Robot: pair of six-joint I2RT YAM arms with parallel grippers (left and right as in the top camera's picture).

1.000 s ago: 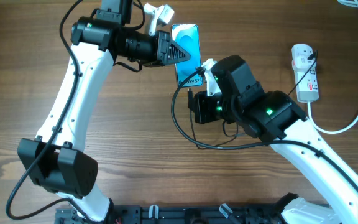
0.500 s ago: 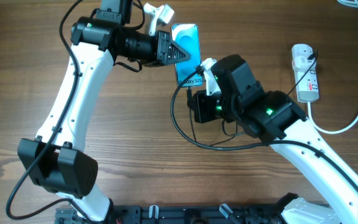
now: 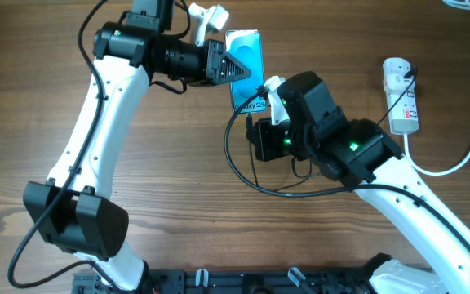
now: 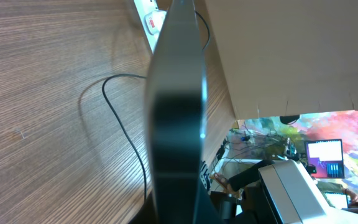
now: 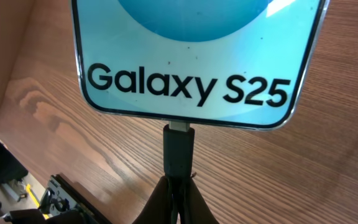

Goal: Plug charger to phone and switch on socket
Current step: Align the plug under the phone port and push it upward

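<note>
The phone [image 3: 246, 57] has a cyan screen and is held off the table by my left gripper [image 3: 233, 69], which is shut on its edge. In the left wrist view the phone [image 4: 178, 106] shows edge-on between the jaws. My right gripper [image 3: 256, 122] is shut on the charger's dark plug [image 5: 178, 152]. The plug's tip meets the middle of the phone's bottom edge, under the "Galaxy S25" text [image 5: 188, 87]. The thin black charger cable [image 3: 243, 175] loops over the table below. The white socket [image 3: 402, 102] lies at the far right, away from both grippers.
A white adapter [image 3: 396, 69] sits in the socket's far end, and a thick white cord [image 3: 463, 155] runs off to the right edge. The right arm's body [image 3: 357, 151] lies between the phone and the socket. The table is brown wood [image 3: 178, 163].
My right gripper has stayed still at the phone's bottom edge with the plug. The left arm and the phone have not moved.
</note>
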